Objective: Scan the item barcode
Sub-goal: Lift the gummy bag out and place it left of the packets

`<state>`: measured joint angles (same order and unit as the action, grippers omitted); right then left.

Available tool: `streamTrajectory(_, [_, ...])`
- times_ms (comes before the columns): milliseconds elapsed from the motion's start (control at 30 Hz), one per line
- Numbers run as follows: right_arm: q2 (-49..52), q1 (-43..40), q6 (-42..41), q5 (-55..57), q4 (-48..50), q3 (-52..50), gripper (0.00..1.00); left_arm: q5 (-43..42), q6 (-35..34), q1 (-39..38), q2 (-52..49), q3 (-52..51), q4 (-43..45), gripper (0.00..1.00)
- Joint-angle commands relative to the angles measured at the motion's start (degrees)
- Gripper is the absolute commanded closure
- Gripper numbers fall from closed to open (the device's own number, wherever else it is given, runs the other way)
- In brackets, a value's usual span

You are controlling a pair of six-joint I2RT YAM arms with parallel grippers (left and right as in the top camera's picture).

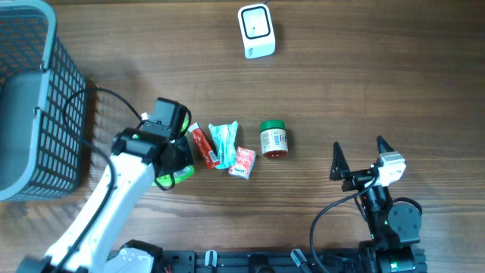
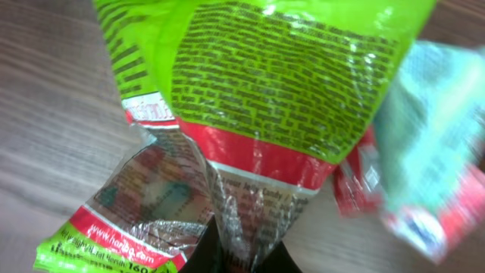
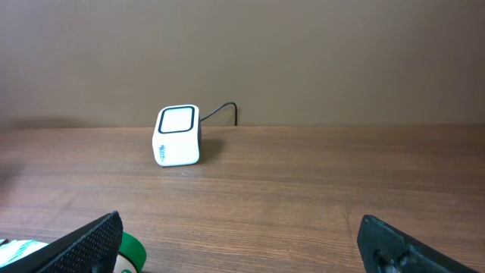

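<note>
Wooden table [image 1: 379, 91]: green packet [image 1: 171, 179] in left gripper [image 2: 235, 256], well apart from scanner [image 1: 256, 30]

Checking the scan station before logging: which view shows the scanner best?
The right wrist view: the scanner stands unobstructed, its front face and cable visible. Overhead shows it small, from above. The left wrist view misses it entirely.

a crinkled lime-green and red packet [image 2: 280, 83], printed in fine black text, is at front left. the white scanner [image 1: 256, 30] stands upright far back.

The packets [image 1: 223, 145] lie between basket [image 1: 30, 98], left, and jar [image 1: 273, 139]; scanner [image 1: 256, 30] behind.
</note>
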<state>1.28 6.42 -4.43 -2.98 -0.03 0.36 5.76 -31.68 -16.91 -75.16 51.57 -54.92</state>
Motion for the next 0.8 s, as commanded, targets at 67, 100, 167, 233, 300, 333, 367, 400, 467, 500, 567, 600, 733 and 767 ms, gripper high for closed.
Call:
streamTrajectory(67, [-0.3,-0.3,-0.2,-0.1,0.2,-0.1,0.0,3.6,-1.6,4.3,-10.2,-1.2,8.5,0.96])
streamTrajectory(100, [-0.3,-0.3,-0.2,-0.1,0.1,-0.1,0.0,2.5,-1.6,4.3,-11.8,-1.2,9.9,0.96])
streamTrajectory(167, [-0.3,-0.3,-0.2,-0.1,0.1,-0.1,0.0,-0.2,-1.6,4.3,-14.9,-1.2,12.6,0.96])
streamTrajectory(233, [-0.3,-0.3,-0.2,-0.1,0.2,-0.1,0.0,-4.2,-1.6,4.3,-17.7,-1.2,15.8,0.92])
streamTrajectory(300, [-0.3,-0.3,-0.2,-0.1,0.2,-0.1,0.0,-7.5,-1.6,4.2,-19.7,-1.2,17.7,0.82])
streamTrajectory(333, [-0.3,-0.3,-0.2,-0.1,0.2,-0.1,0.0,-8.4,-1.6,4.0,-20.6,-1.2,18.3,0.78])
streamTrajectory(367, [-0.3,-0.3,-0.2,-0.1,0.2,-0.1,0.0,-9.0,-1.6,3.8,-21.4,-1.2,18.6,0.76])
streamTrajectory(400, [-0.3,-0.3,-0.2,-0.1,0.2,-0.1,0.0,-9.2,-1.6,3.4,-21.6,-1.2,18.6,0.74])
streamTrajectory(467, [-0.3,-0.3,-0.2,-0.1,0.2,-0.1,0.0,-9.7,-0.9,2.8,-21.4,-1.0,18.5,0.5])
streamTrajectory(500, [-0.3,-0.3,-0.2,-0.1,0.1,-0.1,0.0,-10.1,0.4,2.8,-21.2,-0.6,18.4,0.44])
streamTrajectory(567, [-0.3,-0.3,-0.2,-0.1,0.2,-0.1,0.0,-9.9,2.4,2.8,-20.4,0.5,17.2,0.32])
streamTrajectory(600, [-0.3,-0.3,-0.2,-0.1,0.1,-0.1,0.0,-9.8,3.2,2.8,-20.0,1.0,16.7,0.26])
streamTrajectory(733, [-0.3,-0.3,-0.2,-0.1,0.2,-0.1,0.0,-4.6,4.7,2.8,-16.8,5.5,9.9,0.0])
streamTrajectory(767, [-0.3,-0.3,-0.2,-0.1,0.2,-0.1,0.0,-2.1,4.8,2.8,-15.6,7.1,7.2,0.0])
